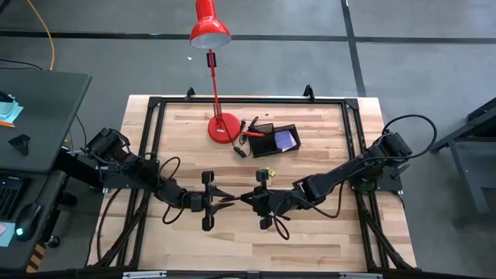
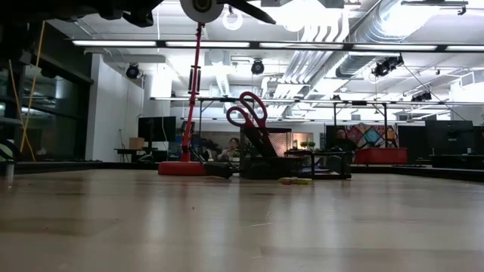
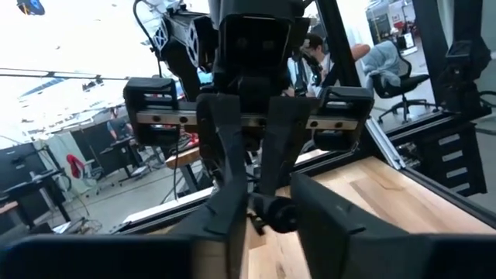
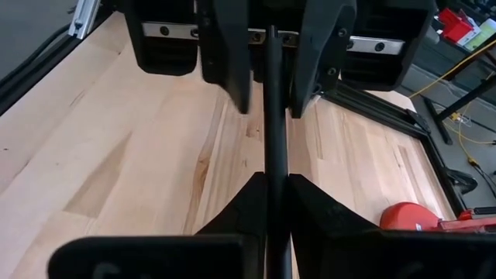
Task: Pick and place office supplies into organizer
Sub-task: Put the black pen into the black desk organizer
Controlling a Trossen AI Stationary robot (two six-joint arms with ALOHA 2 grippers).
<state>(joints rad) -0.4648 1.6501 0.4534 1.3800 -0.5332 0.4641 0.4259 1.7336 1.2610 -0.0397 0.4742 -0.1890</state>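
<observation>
Table [image 1: 310, 232]: a pale wooden top inside a black frame is seen from above, with both arms reaching in over its middle.
Desk lamp [image 1: 211, 31]: a red lamp is stood at the far side of the table, its round base [image 1: 223, 126] set just beside the organizer.
Left gripper [image 1: 230, 200]: it is held high over the table's middle and pointed at the right gripper, tip to tip. Its fingers [image 4: 232, 70] are drawn in close on either side of the pen. They are not yet pressed on the pen.
Right gripper [image 1: 244, 199]: it is clenched on the pen, which is pinched between its two fingers [image 4: 248, 201] and carried above the wood.
Organizer [image 1: 271, 140]: a small black tray is placed at the far middle of the table, well apart from the grippers.
Scissors [image 2: 249, 113]: the red handles are seen standing up out of the organizer in the low view.
Purple-blue pad [image 1: 284, 139]: it is laid flat in the organizer's compartment on the right arm's side.
Pen [image 4: 273, 139]: a thin dark pen is held level between the two grippers, off the table and outside the organizer.
Yellow piece [image 1: 267, 172]: a tiny yellow item is left on the bare wood between the organizer and the grippers.
</observation>
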